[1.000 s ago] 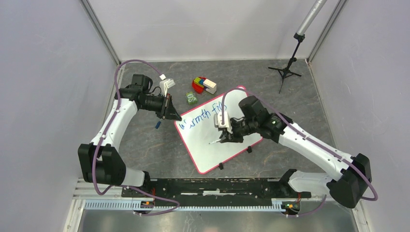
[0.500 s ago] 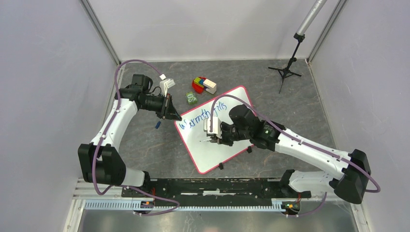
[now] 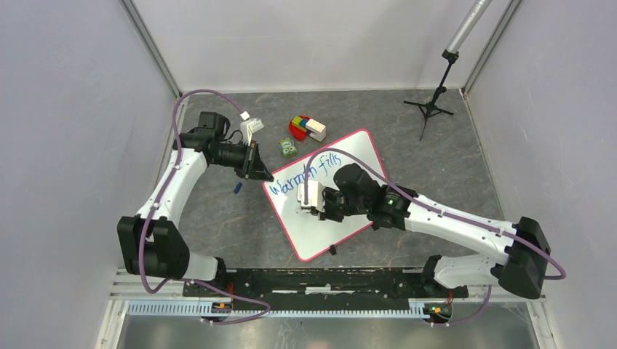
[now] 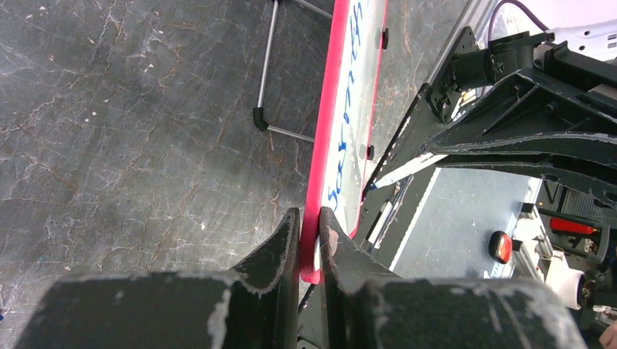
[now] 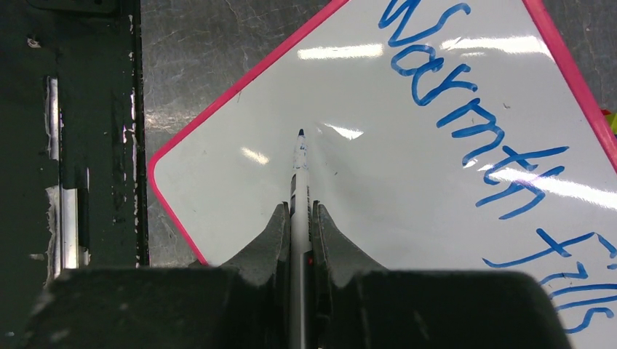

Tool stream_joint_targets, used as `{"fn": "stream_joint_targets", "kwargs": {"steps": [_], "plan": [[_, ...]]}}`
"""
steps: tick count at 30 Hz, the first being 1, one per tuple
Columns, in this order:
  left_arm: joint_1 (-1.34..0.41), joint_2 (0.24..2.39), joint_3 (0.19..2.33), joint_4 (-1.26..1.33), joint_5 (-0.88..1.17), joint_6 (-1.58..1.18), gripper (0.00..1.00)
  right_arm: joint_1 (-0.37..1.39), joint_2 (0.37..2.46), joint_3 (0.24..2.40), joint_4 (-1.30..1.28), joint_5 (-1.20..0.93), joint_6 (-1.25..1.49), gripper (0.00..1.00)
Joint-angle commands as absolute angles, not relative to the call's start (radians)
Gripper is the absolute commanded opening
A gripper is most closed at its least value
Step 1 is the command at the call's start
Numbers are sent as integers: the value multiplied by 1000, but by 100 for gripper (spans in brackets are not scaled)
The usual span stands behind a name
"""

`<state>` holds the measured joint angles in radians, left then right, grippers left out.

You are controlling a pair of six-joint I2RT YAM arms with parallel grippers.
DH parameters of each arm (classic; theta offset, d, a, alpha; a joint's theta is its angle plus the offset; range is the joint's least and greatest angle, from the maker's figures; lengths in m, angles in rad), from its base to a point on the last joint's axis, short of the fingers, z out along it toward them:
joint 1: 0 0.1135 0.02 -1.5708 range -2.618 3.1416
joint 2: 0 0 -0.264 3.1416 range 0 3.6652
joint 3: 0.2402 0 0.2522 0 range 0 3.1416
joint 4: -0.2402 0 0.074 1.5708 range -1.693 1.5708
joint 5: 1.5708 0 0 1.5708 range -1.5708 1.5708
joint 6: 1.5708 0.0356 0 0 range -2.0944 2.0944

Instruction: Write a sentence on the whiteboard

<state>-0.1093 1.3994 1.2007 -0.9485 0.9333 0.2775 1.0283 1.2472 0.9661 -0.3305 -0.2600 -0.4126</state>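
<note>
The whiteboard [image 3: 314,236] lies tilted on the grey table, white with a pink-red rim. One blue line, "Warmth fills" [image 3: 305,174], runs along its upper edge; no second line shows. My left gripper [image 3: 263,177] is shut on the board's left corner, its fingers clamping the pink rim [image 4: 327,131] in the left wrist view [image 4: 311,218]. My right gripper [image 3: 316,209] is shut on a white marker [image 5: 299,167]. The marker's blue tip points at bare board below the word "Warmth" [image 5: 473,131]. Whether the tip touches the board cannot be told.
A pile of coloured blocks [image 3: 307,128] and a small green item [image 3: 288,148] lie behind the board. A black tripod stand [image 3: 431,102] is at the back right. A small blue object [image 3: 238,188] lies left of the board. The black base rail [image 3: 327,280] runs along the near edge.
My right gripper has moved left across the board with the marker, from below "fills" to below "Warmth". The left arm and the board have not moved.
</note>
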Motion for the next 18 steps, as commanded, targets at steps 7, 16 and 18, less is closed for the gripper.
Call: {"fn": "stream_joint_targets", "kwargs": {"steps": [7,16,18], "plan": [[-123,1384,1184,-910,873,269,2,1060,1285,980,-287,-230,-428,0],[-123,1381,1181,-910,870,269,2,1063,1307,985,-284,-206,-437,0],[-123,1379,1180,-910,870,270,2,1063,1307,989,-280,-196,-437,0]]}}
